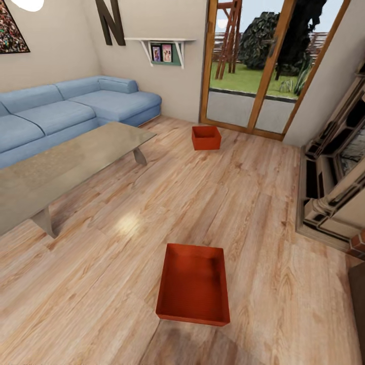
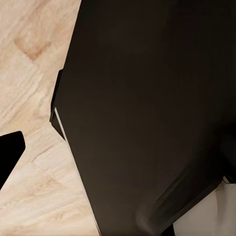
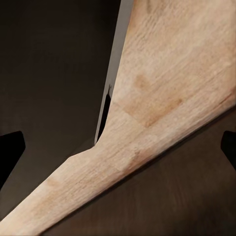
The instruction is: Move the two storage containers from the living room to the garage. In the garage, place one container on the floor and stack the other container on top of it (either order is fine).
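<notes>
Two red-orange rectangular plastic bins sit open-side up on the light wood plank floor (image 1: 263, 203) of the living rm. The near bin (image 1: 193, 290) is at lower centre of the head view, prob. the first pickup since it's closest. The far bin (image 1: 206, 138) is at upper centre, just before the wood-framed glass doors (image 1: 263, 66). Both are well apart from the blue sofa (image 1: 61, 109) and the grey-beige coffee table (image 1: 66, 162). Grippers: can't tell how far open either is or whether it has hold of anything; the wrist views give dark robot bodywork over floor. Nothing moved to the garage yet.
</notes>
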